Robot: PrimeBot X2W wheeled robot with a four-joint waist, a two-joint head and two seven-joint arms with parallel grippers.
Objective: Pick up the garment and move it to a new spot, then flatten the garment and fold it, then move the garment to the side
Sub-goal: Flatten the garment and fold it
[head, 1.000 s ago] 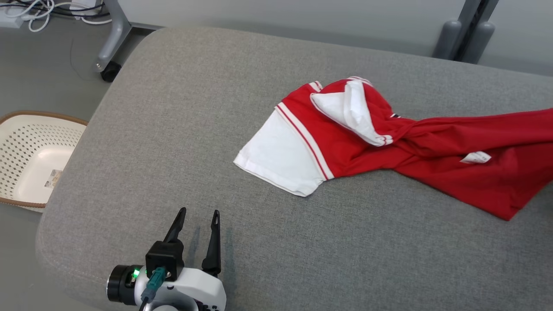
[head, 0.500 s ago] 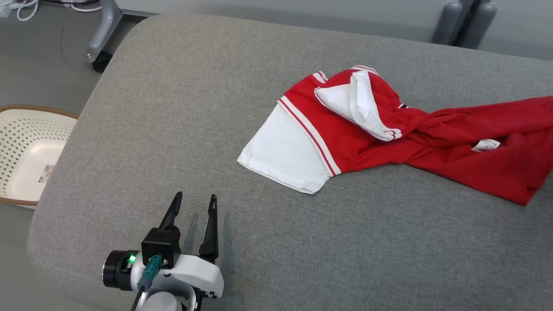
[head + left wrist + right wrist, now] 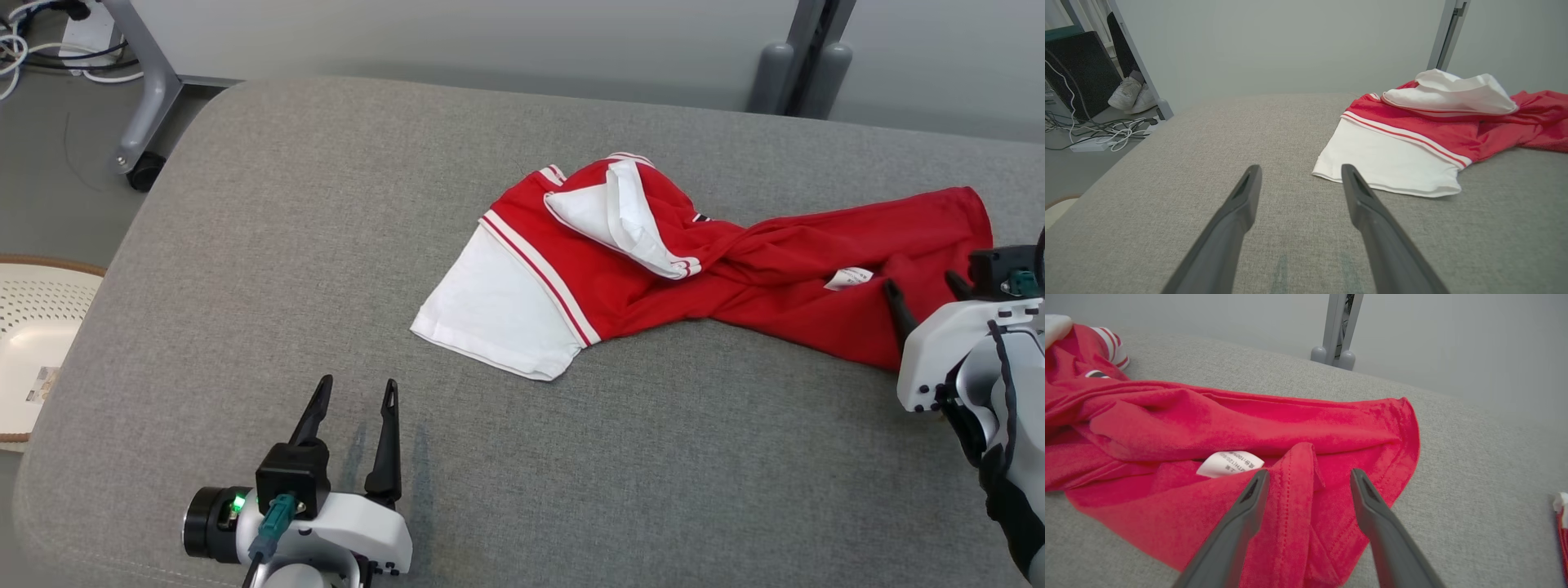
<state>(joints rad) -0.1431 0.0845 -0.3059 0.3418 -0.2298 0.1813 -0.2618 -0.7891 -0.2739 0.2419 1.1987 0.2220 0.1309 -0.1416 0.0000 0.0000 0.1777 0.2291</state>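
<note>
Two fingers (image 3: 1237,522) astride garment (image 3: 1208,412) fold, right gripper (image 3: 1309,473) spread — perhaps touching

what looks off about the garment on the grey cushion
The garment lies twisted at its middle, not flat. One white sleeve is flipped back over the red, and the care label faces up, so that end looks inside out.

The left gripper (image 3: 1300,169) rises from six o'clock, its two dark fingers (image 3: 1237,212) spread wide over the grey padded surface (image 3: 1208,134). At two o'clock lies the garment (image 3: 1412,134): a flat white panel nearest the right fingertip, red cloth with white stripes behind it, and a white fold heaped on top. At ten o'clock, on the floor, are tangled cables (image 3: 1106,130) and a person's white shoes (image 3: 1131,96).
</note>
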